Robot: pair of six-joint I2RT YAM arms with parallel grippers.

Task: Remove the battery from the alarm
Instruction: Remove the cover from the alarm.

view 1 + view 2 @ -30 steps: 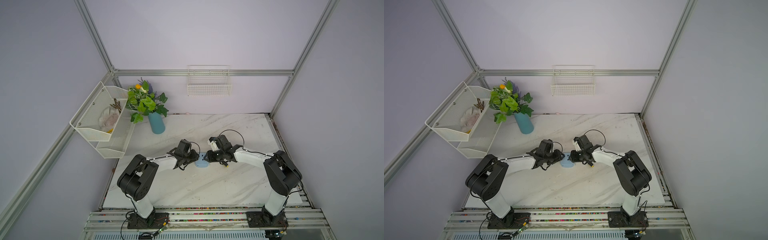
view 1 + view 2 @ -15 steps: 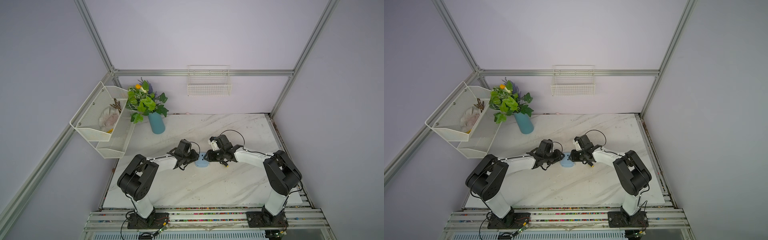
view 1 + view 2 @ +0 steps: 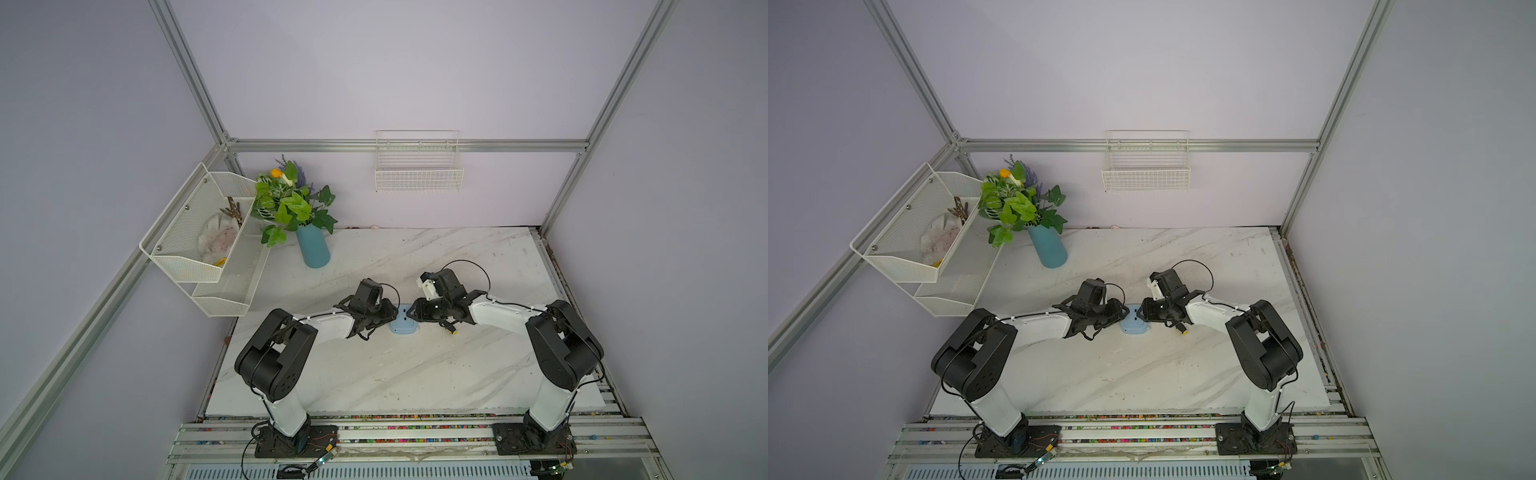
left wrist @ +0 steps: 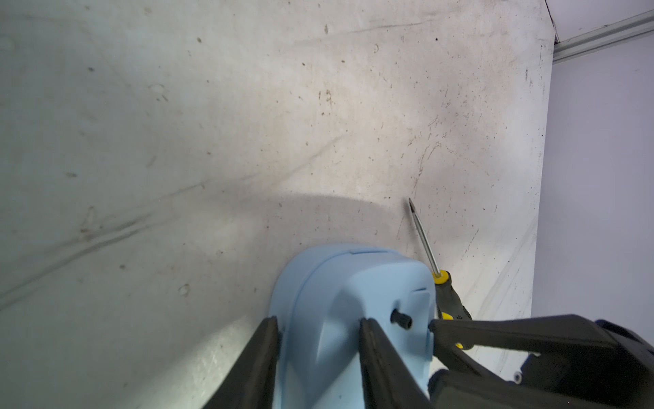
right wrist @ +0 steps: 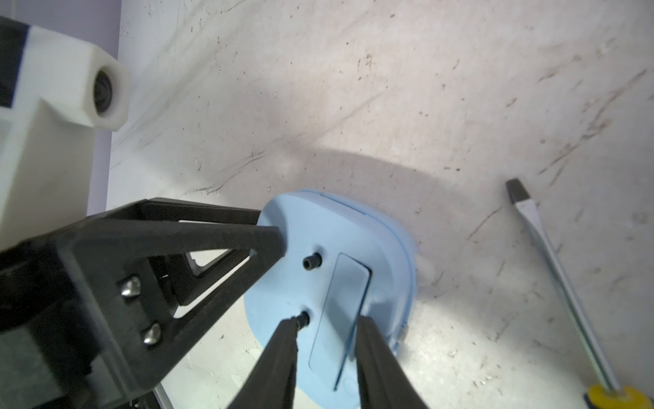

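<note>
Alarm (image 5: 354, 226): light-blue rounded-square body, face down on the worktop (image 5: 424, 106) near its middle, back up. Two small black knobs (image 5: 311, 262) on the back. Rectangular battery cover (image 5: 339, 311) ajar, one long edge lifted.

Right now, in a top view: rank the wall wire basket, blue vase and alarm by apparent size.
1. wall wire basket
2. blue vase
3. alarm: partly hidden, yet clearly smallest.
The basket hangs at a different depth, so this is apparent size only.
</note>
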